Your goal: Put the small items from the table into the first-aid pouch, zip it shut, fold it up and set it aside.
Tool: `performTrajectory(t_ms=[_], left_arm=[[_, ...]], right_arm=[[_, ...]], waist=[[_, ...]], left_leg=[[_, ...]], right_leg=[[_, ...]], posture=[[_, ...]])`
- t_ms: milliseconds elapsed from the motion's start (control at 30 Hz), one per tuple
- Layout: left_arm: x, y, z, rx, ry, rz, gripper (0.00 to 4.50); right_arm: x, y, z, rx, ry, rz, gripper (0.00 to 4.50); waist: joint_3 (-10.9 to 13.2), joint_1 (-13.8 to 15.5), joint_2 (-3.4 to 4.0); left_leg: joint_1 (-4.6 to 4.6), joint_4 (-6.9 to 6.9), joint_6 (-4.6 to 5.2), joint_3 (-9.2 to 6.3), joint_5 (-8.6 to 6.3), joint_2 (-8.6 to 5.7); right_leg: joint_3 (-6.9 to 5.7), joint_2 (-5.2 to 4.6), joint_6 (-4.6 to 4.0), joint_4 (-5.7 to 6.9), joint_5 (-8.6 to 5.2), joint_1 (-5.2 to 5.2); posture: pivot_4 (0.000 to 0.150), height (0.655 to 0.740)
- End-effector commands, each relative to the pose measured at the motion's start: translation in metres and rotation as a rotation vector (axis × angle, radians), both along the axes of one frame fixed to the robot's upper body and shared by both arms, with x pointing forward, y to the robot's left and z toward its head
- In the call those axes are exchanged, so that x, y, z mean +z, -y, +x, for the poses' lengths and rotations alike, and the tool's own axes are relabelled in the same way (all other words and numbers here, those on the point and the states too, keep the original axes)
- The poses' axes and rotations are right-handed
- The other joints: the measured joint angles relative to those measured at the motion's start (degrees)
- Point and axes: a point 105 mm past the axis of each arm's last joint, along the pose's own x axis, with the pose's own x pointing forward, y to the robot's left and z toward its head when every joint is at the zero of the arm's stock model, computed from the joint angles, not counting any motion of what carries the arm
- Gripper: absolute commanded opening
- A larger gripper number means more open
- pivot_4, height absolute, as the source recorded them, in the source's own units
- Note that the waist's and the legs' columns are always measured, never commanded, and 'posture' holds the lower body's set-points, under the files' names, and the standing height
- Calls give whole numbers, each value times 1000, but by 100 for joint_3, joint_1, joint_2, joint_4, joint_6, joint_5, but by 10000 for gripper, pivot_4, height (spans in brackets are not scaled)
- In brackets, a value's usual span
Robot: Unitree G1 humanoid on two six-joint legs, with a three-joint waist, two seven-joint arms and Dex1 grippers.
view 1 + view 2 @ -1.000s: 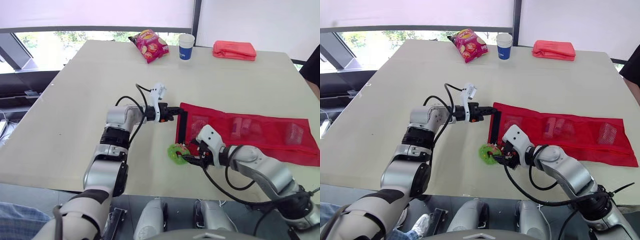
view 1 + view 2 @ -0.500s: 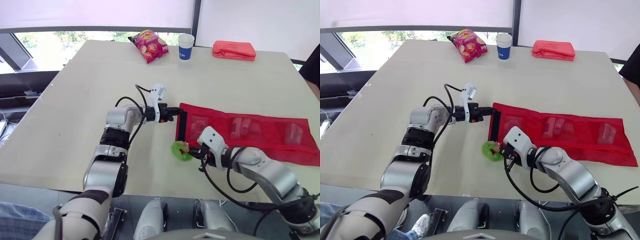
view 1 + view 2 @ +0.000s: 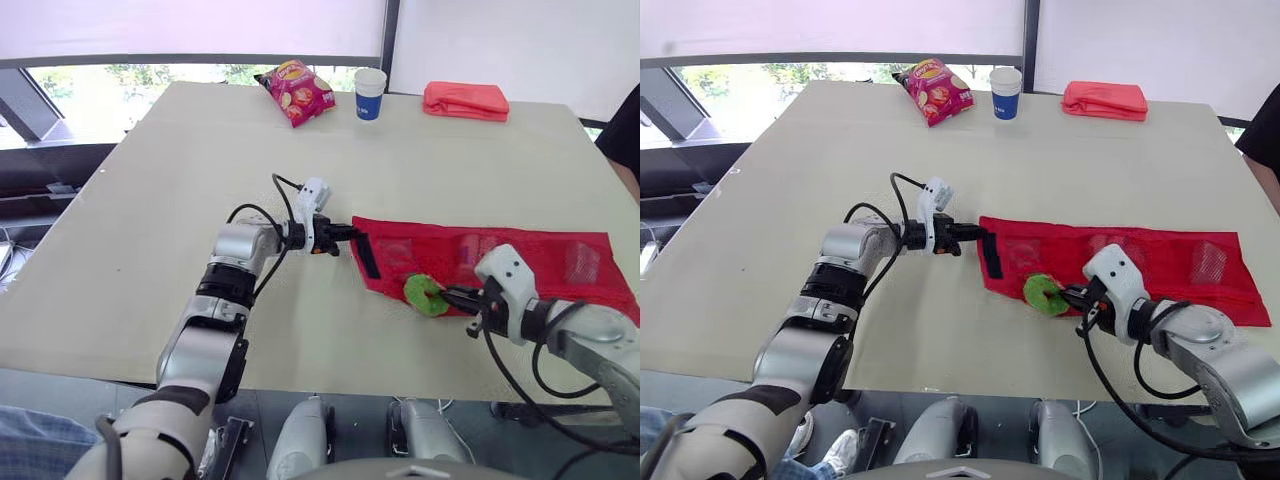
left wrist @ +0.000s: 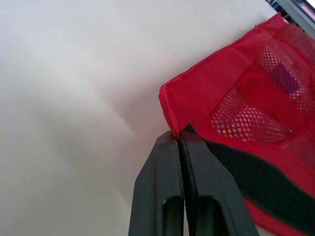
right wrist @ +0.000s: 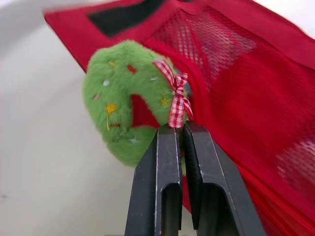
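Observation:
The red mesh first-aid pouch (image 3: 500, 262) lies unfolded on the table, several small items showing through its pockets. My left gripper (image 3: 342, 236) is shut on the pouch's left corner (image 4: 172, 129), by its black strap (image 4: 256, 169), and lifts it a little. My right gripper (image 3: 447, 297) is shut on a fuzzy green wreath (image 5: 123, 108) with a red checked bow (image 5: 176, 101). The wreath (image 3: 424, 296) hangs over the pouch's near left edge.
At the table's far side stand a chip bag (image 3: 298, 90), a paper cup (image 3: 370, 93) and a folded red cloth (image 3: 465, 100). A person's dark sleeve (image 3: 622, 135) shows at the right edge. Bare tabletop lies left of my left arm.
My right gripper has carried the green wreath to the right, from beside the pouch's left end to over its near edge. The left gripper keeps its hold on the corner.

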Motion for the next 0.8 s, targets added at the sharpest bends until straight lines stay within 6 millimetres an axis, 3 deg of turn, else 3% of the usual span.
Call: performTrajectory(t_ms=[33,233,367,433,533,567,600,633,767,800], left_arm=[[-4,-23,6,35,67,100,0],[-6,-31,10,56,80,117,0],[-5,-30,12,57,85,109,0],[-5,-27,11,51,86,107,0],[-6,-25,11,45,88,107,0],[-6,-24,11,43,89,106,0],[-6,-23,11,41,90,106,0],[-5,-21,11,35,89,102,0],[-5,-17,10,21,90,99,0],[-5,-17,9,20,90,99,0]], right_arm=[[7,36,9,-125,56,-45,1636],[8,48,8,-146,58,-51,1636],[10,24,6,-66,82,-13,1636],[8,0,-3,46,73,10,1636],[4,-37,-19,210,23,55,9471],[2,-45,-22,243,12,56,14679],[0,-50,-23,262,1,57,14679],[-2,-61,-25,302,-13,60,20869],[-7,-83,-19,339,-21,65,38458],[-9,-87,-17,343,-31,67,38458]], waist=[[0,-6,0],[0,-16,1],[0,-20,1],[0,-18,1],[0,-16,1],[0,-9,1],[0,-7,0],[0,-6,0],[0,3,0],[0,6,0]], left_leg=[[0,0,0,2,0,-1],[4,-2,0,2,0,5],[6,0,0,5,0,6],[7,0,0,4,0,6],[7,0,0,2,0,6],[7,0,0,1,0,6],[6,0,0,0,0,6],[6,0,0,0,0,6],[5,7,0,3,0,3],[4,7,1,3,0,2]], right_leg=[[1,0,-1,0,1,0],[5,6,1,2,0,-2],[8,7,3,2,-2,-1],[8,7,4,5,-3,-1],[7,7,4,5,-3,-1],[6,7,4,6,-3,-1],[6,7,4,6,-3,-1],[6,7,4,6,-3,0],[4,0,-2,6,-6,0],[4,0,-4,7,-5,0]], posture=[[1500,7400],[1500,7400],[1500,7400],[1500,7400],[1500,7400],[1500,7400],[1500,7400],[1500,7400],[1500,7400],[1500,7400]])
